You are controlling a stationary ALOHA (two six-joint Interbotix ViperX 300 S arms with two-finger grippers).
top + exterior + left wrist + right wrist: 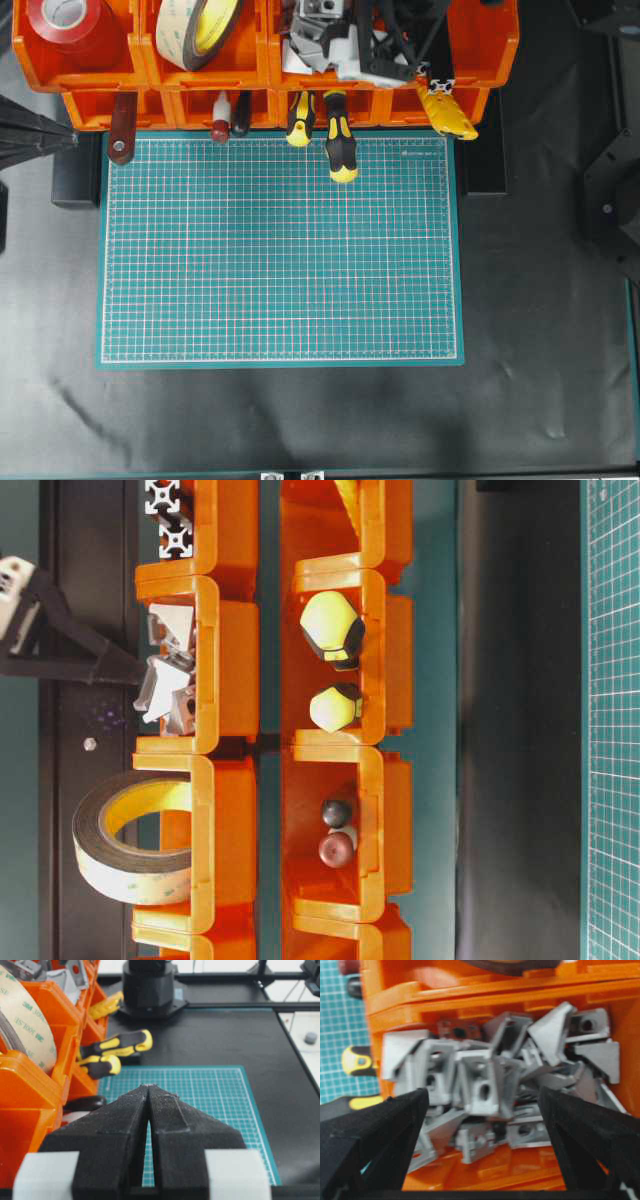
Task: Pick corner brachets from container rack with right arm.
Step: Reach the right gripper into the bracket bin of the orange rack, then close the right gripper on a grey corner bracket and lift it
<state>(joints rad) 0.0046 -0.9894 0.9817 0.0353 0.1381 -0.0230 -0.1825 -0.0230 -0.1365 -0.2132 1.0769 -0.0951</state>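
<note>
The container rack (250,75) is a row of bright orange bins along the far edge of the table. One upper bin holds a heap of silver-grey corner brachets (490,1085), which also show as corner brachets (318,25) from overhead and corner brachets (168,685) at table level. My right gripper (482,1110) is open wide just above the heap, one black finger on each side of it and nothing between them. The right arm (400,45) reaches into that bin from the right. My left gripper (150,1089) is shut and empty, raised beside the rack's left end.
A green cutting mat (280,250) lies in front of the rack. Yellow-and-black screwdriver handles (340,150) stick out over its far edge. Red tape (65,25) and a wide tape roll (200,30) fill the left bins. Black slotted bars (168,520) sit in the neighbouring bin.
</note>
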